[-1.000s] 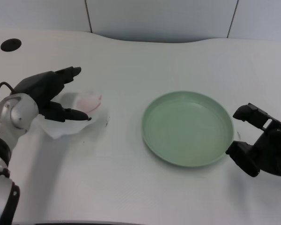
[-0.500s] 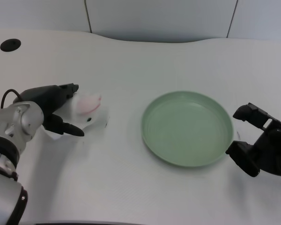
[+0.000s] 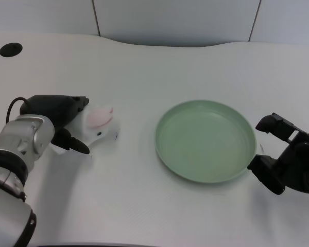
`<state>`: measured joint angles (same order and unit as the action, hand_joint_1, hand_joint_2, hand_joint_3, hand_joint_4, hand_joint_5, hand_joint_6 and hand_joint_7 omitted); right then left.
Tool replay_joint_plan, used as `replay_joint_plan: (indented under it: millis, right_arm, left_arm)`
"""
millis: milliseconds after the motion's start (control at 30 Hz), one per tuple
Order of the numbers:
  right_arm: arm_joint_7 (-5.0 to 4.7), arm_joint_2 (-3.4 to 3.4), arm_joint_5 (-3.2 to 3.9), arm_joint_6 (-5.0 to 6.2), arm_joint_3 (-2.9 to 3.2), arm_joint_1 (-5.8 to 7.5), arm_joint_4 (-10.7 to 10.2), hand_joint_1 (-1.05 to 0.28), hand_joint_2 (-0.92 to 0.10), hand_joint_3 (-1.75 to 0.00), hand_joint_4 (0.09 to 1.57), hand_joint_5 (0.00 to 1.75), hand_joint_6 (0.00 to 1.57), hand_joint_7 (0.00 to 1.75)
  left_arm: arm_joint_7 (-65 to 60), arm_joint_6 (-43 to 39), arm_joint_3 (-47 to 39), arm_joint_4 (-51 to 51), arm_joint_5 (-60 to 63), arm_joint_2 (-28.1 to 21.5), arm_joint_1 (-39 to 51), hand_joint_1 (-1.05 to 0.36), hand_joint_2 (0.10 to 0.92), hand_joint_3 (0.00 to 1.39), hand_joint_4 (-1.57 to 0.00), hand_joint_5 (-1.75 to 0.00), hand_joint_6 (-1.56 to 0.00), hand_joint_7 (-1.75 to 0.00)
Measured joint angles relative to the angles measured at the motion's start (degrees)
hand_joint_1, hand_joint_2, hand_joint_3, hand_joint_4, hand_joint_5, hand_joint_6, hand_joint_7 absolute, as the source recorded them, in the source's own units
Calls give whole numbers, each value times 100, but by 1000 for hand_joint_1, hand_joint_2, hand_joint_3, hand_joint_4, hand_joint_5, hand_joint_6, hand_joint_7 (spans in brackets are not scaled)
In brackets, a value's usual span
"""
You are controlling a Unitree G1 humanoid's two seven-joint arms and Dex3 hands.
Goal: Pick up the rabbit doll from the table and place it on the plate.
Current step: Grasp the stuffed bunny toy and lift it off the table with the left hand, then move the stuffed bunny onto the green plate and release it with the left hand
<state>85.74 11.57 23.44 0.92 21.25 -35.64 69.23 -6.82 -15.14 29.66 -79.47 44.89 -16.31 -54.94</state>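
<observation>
No trouble is showing at the left hand (image 3: 59,119), whose fingers are curling loosely around the rabbit doll (image 3: 99,123) lying on the surface well left of the green plate (image 3: 206,140), so the soft doll may be slipping free on lifting.

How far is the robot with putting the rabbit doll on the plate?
Nothing is finished yet. The rabbit doll lies on the white table, left of the green plate, which holds nothing. The left hand is at the doll with fingers around its left side; a firm grasp cannot be confirmed. Lifting, carrying right and placing remain.
</observation>
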Motion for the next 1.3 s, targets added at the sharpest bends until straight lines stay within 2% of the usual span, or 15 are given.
replay_joint_plan:
  millis: [33, 100, 167, 300, 333, 400, 633, 700, 733, 800, 867, 933, 1133, 1267, 1300]
  right_arm:
    - [4, -2, 1, 4, 3, 0, -1, -718, -921, -169, 837, 1746, 721, 1292]
    - [23, -16, 10, 10, 6, 0, -9, -705, -921, -167, 824, 1746, 714, 1292]
    - [50, -49, 26, 10, 19, 0, -12, -699, -921, -172, 821, 1746, 705, 1283]
    - [71, -55, 27, 8, 32, 0, -13, -729, -921, -163, 829, 1746, 729, 1298]
    - [71, -54, 27, 7, 32, 0, -14, -731, -921, -162, 834, 1746, 736, 1305]
    - [71, -53, 27, 1, 33, 0, -15, -747, -921, -151, 831, 1745, 744, 1313]
    - [120, -53, 27, 0, 32, 0, -16, -714, -921, -170, 828, 1731, 732, 1316]
    - [130, -53, 27, 0, 34, 0, -16, -697, -921, -186, 799, 1725, 713, 1256]
    - [129, -53, 27, 0, 34, 0, -16, -693, -921, -171, 796, 1737, 719, 1230]
    - [125, -53, 27, -2, 35, 0, -16, -692, -921, -164, 795, 1744, 724, 1214]
    - [97, -53, 25, -13, 32, 0, -16, -709, -921, -156, 806, 1746, 734, 1206]
    - [49, -52, 24, -32, 29, 0, -16, -705, -921, -156, 814, 1746, 747, 1207]
    - [-6, -49, 11, -88, -2, 0, -40, -716, -921, -164, 836, 1746, 744, 1301]
    - [-6, -50, 12, -68, -2, 0, -54, -715, -921, -167, 839, 1746, 725, 1315]
    - [-6, -50, 12, -62, -2, 0, -54, -708, -921, -169, 839, 1746, 722, 1314]
  left_arm:
    - [-182, 76, 37, -6, 40, 46, 0, -768, 918, 12, -670, -684, -778, -129]
    - [-480, 235, 124, -11, 145, 182, 0, -696, 920, 89, -746, -1192, -944, -505]
    - [-595, 316, 197, -18, 204, 304, 0, -662, 921, 121, -801, -1317, -974, -683]
    - [-746, 340, 314, -24, 280, 405, -10, -616, 921, 293, -871, -995, -1004, -462]
    - [-749, 344, 320, -27, 280, 411, -16, -589, 921, 367, -902, -733, -1004, -293]
    - [-749, 352, 320, -37, 276, 421, -37, -562, 921, 418, -954, -495, -1017, -139]
    - [-749, 280, 246, -52, 205, 420, -192, -521, 921, 417, -940, -426, -999, -67]
    - [-749, 221, 241, -52, 206, 419, -250, -544, 921, 436, -956, -602, -1060, -69]
    - [-751, 186, 245, -52, 212, 417, -292, -548, 921, 425, -905, -837, -1107, -89]
    - [-775, 92, 249, -51, 221, 399, -400, -550, 921, 420, -860, -991, -1131, -100]
    - [-910, -21, 321, -51, 275, 362, -497, -556, 921, 394, -789, -1252, -1054, -377]
    - [-1029, -133, 398, -51, 351, 331, -574, -562, 921, 404, -736, -1275, -887, -667]
    - [-1138, -321, 660, -51, 606, 281, -958, -566, 921, 419, -759, -1343, -823, -826]
    - [-1142, -468, 674, -41, 608, 294, -1284, -558, 921, 406, -753, -1522, -812, -997]
    - [-1170, -508, 673, -37, 608, 307, -1320, -566, 921, 398, -734, -1611, -765, -1137]
